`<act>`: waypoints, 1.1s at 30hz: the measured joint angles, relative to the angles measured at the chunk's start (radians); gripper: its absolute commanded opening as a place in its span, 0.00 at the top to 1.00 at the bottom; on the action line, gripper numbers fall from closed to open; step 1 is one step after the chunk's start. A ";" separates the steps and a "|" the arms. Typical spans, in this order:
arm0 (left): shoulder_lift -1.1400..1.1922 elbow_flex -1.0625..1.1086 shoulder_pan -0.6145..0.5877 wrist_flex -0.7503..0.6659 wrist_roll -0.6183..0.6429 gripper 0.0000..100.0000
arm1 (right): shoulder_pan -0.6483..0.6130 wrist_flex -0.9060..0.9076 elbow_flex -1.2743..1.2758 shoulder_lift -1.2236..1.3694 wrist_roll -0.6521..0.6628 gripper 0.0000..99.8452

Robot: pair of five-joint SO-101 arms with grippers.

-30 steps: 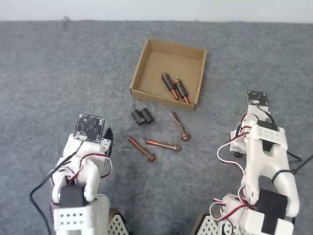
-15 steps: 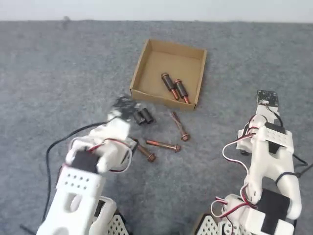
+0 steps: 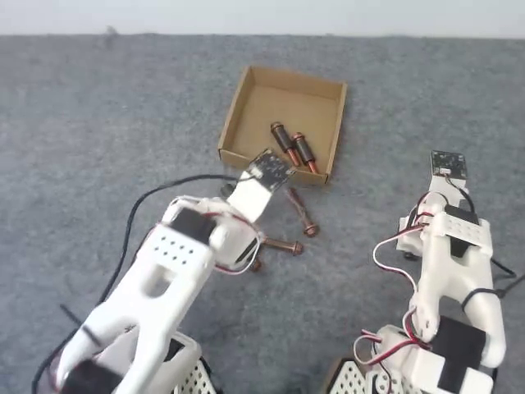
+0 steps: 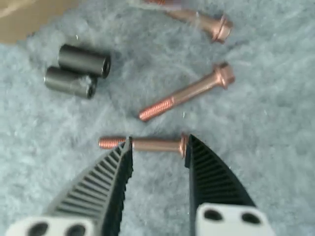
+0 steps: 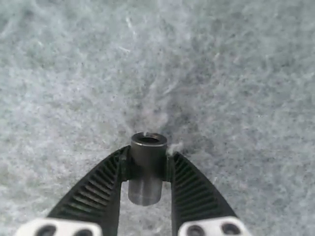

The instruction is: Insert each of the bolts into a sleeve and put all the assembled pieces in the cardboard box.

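My left gripper [image 4: 158,145] is open, and its fingertips straddle a copper bolt [image 4: 147,144] lying on the grey carpet. Two more bolts [image 4: 184,93] [image 4: 202,22] lie beyond it, with two dark sleeves [image 4: 83,59] [image 4: 69,81] side by side nearby. From above, the left arm [image 3: 250,193] stretches over these parts just in front of the cardboard box [image 3: 238,107]. Two assembled pieces [image 3: 287,144] [image 3: 305,152] lie in the box. My right gripper [image 5: 147,157] is shut on a dark sleeve [image 5: 146,169], held open end up just above the carpet.
The right arm [image 3: 447,238] stands at the right side, apart from the box and the loose parts. Two loose bolts [image 3: 302,212] [image 3: 283,245] show beside the left arm. Grey carpet stretches open to the left and behind the box.
The left arm has swung from the near left forward and right, over the loose bolts and sleeves. The right arm shifted slightly, then held still.
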 measured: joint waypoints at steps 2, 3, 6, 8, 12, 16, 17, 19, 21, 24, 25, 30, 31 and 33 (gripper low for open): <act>0.080 -0.055 0.011 0.000 0.011 0.83 | 0.000 0.000 0.000 0.000 0.002 0.99; 0.124 -0.078 0.017 -0.003 0.028 0.83 | 0.000 0.000 0.000 0.000 0.002 0.99; 0.265 -0.127 0.041 -0.068 0.061 0.83 | 0.000 0.000 0.000 0.000 0.003 0.99; 0.362 -0.150 0.055 -0.129 0.071 0.83 | 0.000 0.000 0.000 0.000 0.005 0.99; 0.514 -0.207 0.087 -0.204 0.075 0.83 | 0.000 0.000 0.000 0.000 0.005 0.99; 0.585 -0.287 0.100 -0.216 0.080 0.83 | 0.000 0.000 0.000 0.000 0.005 0.99; 0.606 -0.298 0.106 -0.212 0.080 0.83 | 0.000 0.000 0.000 0.000 0.005 0.99; 0.632 -0.308 0.117 -0.210 0.077 0.83 | 0.000 0.000 0.000 0.000 0.005 0.99; 0.647 -0.327 0.126 -0.210 0.080 0.83 | 0.000 0.000 0.000 0.000 0.005 0.99; 0.664 -0.336 0.157 -0.210 0.077 0.83 | 0.000 0.000 0.000 0.000 0.005 0.99; 0.666 -0.336 0.163 -0.210 0.077 0.83 | 0.000 0.000 0.000 0.000 0.005 0.99; 0.666 -0.348 0.181 -0.210 0.075 0.83 | 0.000 0.000 0.000 0.000 0.005 0.99; 0.666 -0.356 0.183 -0.213 0.075 0.83 | 0.000 0.000 0.000 0.000 0.005 0.99; 0.666 -0.364 0.183 -0.242 0.075 0.83 | 0.000 0.000 0.000 0.000 0.005 0.99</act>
